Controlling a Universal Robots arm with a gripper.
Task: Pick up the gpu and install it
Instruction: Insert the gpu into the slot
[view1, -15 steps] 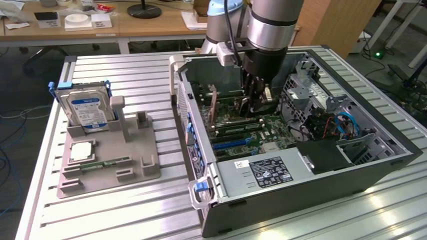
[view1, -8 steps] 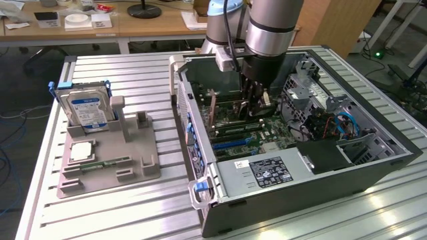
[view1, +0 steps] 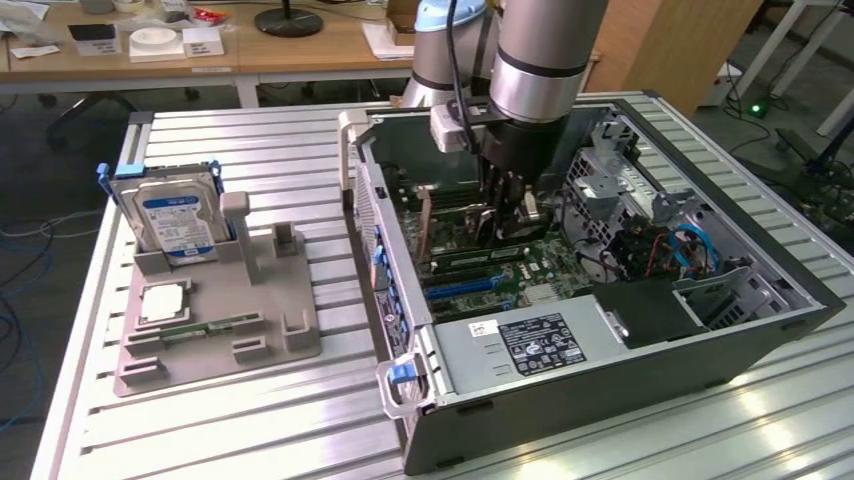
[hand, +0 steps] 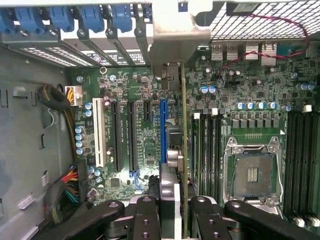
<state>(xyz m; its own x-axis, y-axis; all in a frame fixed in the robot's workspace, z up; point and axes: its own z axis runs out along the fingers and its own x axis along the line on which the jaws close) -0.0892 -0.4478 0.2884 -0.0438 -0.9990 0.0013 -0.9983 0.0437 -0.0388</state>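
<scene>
1 hand (view1: 505, 212) down inside open PC case (view1: 747, 330), clamped on 1 gpu (hand: 174, 145). Card held edge-on, upright, over motherboard (hand: 145, 155), right beside 1 blue slot (hand: 163, 130); seated or not, can't tell. Alongside: 2 long black slots (hand: 116, 135), 1 white slot (hand: 97, 132). On table (view1: 240, 150), at exterior view's left of case: 1 gray holder (view1: 267, 335) w/ 1 hard drive (view1: 174, 220) upright, 1 CPU chip (view1: 163, 300), 1 memory stick (view1: 214, 327) flat.

Green gpu (hand: 183, 150), black tool (hand: 172, 217)
</scene>
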